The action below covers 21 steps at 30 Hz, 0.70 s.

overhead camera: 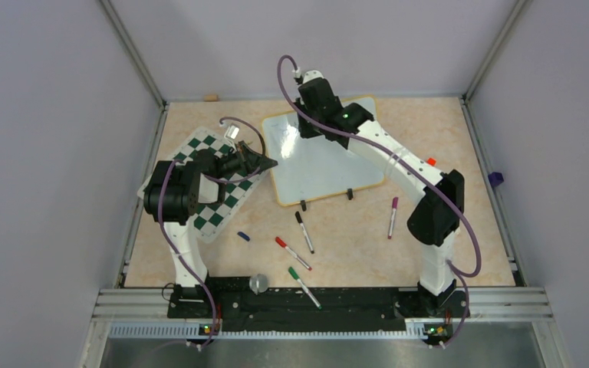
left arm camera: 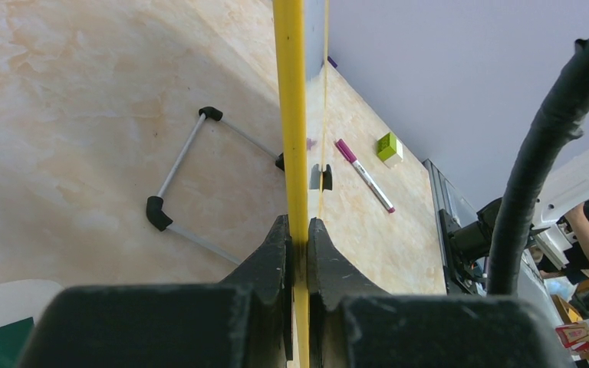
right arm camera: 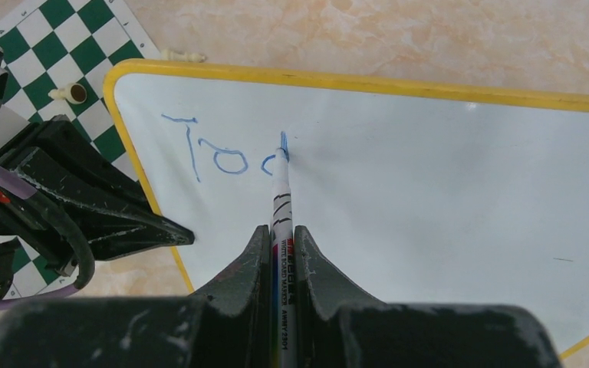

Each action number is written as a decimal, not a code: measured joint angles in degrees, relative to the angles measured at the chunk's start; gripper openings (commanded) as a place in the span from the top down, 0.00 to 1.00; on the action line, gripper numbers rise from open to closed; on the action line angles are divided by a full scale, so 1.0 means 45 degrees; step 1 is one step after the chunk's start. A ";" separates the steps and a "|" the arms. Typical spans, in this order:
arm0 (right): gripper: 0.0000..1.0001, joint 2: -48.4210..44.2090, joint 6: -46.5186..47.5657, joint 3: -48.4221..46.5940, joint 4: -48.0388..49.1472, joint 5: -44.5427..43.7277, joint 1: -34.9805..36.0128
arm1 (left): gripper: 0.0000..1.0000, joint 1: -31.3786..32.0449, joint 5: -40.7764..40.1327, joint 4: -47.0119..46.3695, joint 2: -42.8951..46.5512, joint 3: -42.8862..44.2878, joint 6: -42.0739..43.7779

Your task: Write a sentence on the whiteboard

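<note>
One large, glossy white whiteboard (overhead camera: 326, 165) is seen at the far middle of the tabletop (overhead camera: 368, 253). It is a rectangle with rounded corners, edged by a thin yellow-orange rim and fitted with two small black clips (overhead camera: 304, 205) on its near edge. Near its far left corner, thin blue lettering (right arm camera: 213, 153) is written: a "T" and an "o" can be read, followed by an open curve. The tip of a slim white marker (right arm camera: 281, 195) is set against the board at the upper end of that curve. Black bands and the print "WHITE BOARD MARKER" are shown on its barrel. The barrel is clamped between the right jaws, which are closed tight around it. The board's left rim is pinched by the left jaws, closed on it with no gap visible in the left wrist view.

Just left of the board, a green-and-white chequered chess mat (overhead camera: 216, 201) is spread flat, and a small cream chess piece (right arm camera: 69, 93) lies on it. In front of the board, four markers are scattered on the marbled peach surface: a purple marker (overhead camera: 393, 217), a black marker (overhead camera: 304, 231), a red marker (overhead camera: 292, 252) and a green marker (overhead camera: 304, 286). A small blue cap (overhead camera: 243, 236) lies beside the mat.
</note>
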<state>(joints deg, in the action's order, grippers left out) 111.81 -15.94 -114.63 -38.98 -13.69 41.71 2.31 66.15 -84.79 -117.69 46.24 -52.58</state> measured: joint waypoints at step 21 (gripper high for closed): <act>1.00 -0.0500 -0.0175 0.1064 -0.0015 0.0209 0.0000 | 1.00 0.0000 -0.0015 0.0005 0.0000 -0.0019 0.0005</act>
<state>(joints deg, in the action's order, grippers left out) 109.56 -16.73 -109.84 -39.05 -12.75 41.71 2.31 66.08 -84.77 -117.69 46.15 -52.56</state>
